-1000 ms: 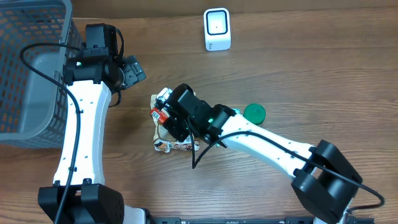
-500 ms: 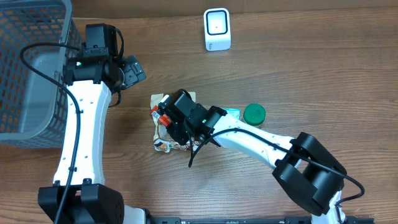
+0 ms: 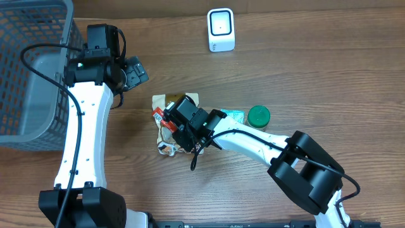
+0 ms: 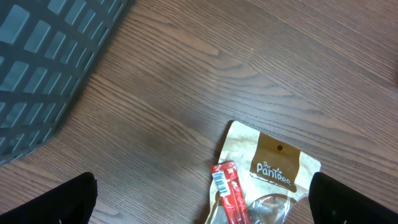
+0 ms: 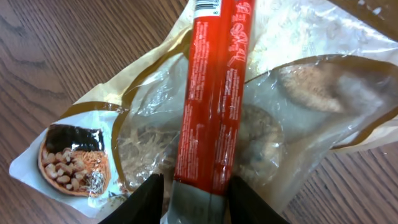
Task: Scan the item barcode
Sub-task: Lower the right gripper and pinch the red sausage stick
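Right claw (image 5: 196,198): mine, pinching the silver end of a red stick packet (image 5: 214,93), one finger on each side. The packet lies lengthwise across a clear-windowed Pantree snack pouch (image 4: 273,168) flat on the wooden table (image 3: 329,76), near the table's middle; its barcode (image 5: 208,6) sits at the far end, facing up. Left claw (image 3: 134,71): mine too, spread wide and empty, hanging just beside the grey mesh basket (image 3: 25,69), apart from the pouch. White scanner (image 3: 221,30): at the far edge of the table, well apart from the packet. Green round lid (image 3: 258,116): on the table close beside my right arm.
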You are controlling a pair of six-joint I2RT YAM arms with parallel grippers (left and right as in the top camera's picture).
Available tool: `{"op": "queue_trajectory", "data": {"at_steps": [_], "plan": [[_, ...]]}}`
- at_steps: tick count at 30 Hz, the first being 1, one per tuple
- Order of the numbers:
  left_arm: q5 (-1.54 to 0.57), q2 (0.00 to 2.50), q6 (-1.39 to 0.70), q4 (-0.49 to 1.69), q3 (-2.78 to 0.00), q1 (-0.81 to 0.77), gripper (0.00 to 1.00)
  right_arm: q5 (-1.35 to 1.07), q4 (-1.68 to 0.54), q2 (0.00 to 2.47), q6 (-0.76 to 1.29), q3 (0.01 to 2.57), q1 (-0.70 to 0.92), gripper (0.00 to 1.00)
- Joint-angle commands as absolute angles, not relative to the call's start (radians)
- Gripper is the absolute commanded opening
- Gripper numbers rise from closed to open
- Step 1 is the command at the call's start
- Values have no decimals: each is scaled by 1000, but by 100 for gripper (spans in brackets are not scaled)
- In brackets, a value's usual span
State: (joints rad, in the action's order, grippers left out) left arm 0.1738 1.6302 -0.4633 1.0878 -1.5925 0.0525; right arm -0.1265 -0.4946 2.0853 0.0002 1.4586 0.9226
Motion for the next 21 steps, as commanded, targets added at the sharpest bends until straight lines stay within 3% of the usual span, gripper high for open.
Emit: {"op": "queue_trajectory", "data": {"at_steps": [1,21], "plan": [[191,1615,-460,1088,-1600,52,100,-128,-499,2088,-1,1465,919,36],[191,1615,-460,1088,-1600,52,100,-128,-426,2088,-1,1466,919,38]]}}
